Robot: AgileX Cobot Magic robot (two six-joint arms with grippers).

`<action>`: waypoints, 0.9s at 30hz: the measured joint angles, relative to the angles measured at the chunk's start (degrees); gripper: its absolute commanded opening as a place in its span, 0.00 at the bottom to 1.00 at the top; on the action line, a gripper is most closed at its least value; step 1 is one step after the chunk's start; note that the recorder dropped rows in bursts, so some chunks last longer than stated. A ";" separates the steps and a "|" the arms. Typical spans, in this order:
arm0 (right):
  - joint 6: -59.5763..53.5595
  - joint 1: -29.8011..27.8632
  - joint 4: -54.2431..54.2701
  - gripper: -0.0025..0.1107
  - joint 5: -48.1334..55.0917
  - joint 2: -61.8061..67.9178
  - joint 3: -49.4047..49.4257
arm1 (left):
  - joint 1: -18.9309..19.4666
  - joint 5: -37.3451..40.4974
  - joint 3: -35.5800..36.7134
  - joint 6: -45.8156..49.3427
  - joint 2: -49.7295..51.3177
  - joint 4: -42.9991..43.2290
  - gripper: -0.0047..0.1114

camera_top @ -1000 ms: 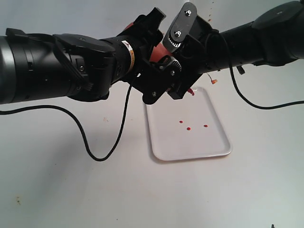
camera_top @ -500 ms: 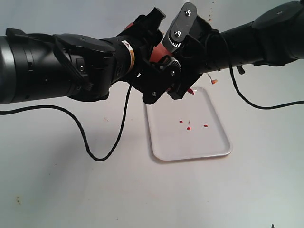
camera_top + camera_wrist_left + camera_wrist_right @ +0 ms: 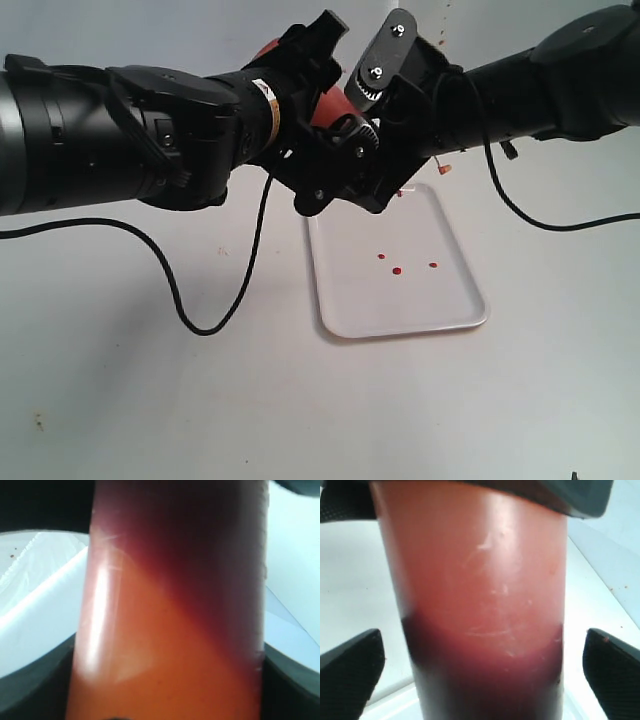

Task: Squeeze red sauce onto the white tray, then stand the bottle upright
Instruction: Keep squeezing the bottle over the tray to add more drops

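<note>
Arms (image 3: 120, 140) and bottle (image 3: 328, 108) block the white tray (image 3: 400, 310) at its far end — near half open.

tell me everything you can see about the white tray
The white tray is a flat rectangle of plastic-looking white with rounded corners and a low raised rim. It lies flat on the pale table. Three small drops of red sauce sit near its middle; its far end is hidden.

The bottle (image 3: 328, 108) is mostly hidden in the exterior view.
</note>
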 measured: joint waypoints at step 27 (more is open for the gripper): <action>0.35 0.00 -0.27 0.03 0.41 0.00 0.10 | 0.00 -2.06 -0.10 5.08 0.00 0.00 0.04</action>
